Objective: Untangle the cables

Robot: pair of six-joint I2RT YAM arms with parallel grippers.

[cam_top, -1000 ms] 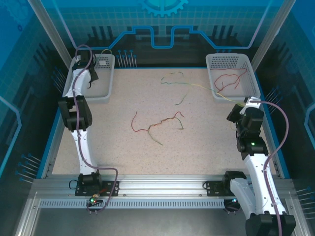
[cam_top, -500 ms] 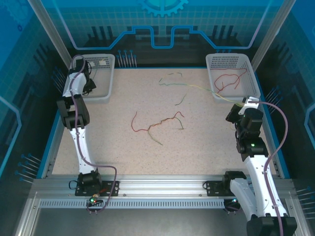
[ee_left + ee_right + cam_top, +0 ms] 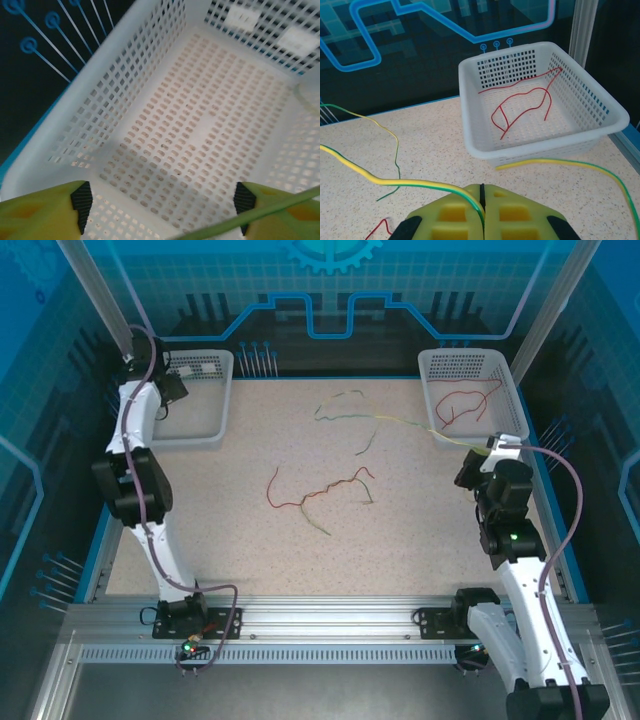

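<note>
My left gripper [image 3: 168, 390] hangs open over the left white basket [image 3: 200, 432], and its fingers [image 3: 42, 212] stand wide apart above the basket floor [image 3: 200, 125]. A blurred green cable [image 3: 260, 210] crosses in front of the right finger, with nothing gripped between the pads. My right gripper [image 3: 490, 447] is shut on a yellow-green cable [image 3: 395, 181] that stretches left across the table [image 3: 380, 418]. A red cable [image 3: 462, 400] lies in the right basket [image 3: 470, 100]. Another red cable [image 3: 305, 492] lies mid-table, tangled with short green and yellow pieces [image 3: 365, 485].
The baskets sit in the far left and far right corners. A blue raised rim [image 3: 100, 540] borders the speckled table [image 3: 230, 540]. A free end of the yellow-green cable [image 3: 570, 162] curves in front of the right basket. The thick purple arm cable [image 3: 570, 500] loops at the right.
My left gripper has opened, and its arm has swung back and left over the left basket. The yellow-green cable on the table has shifted slightly left. My right gripper stays shut.
</note>
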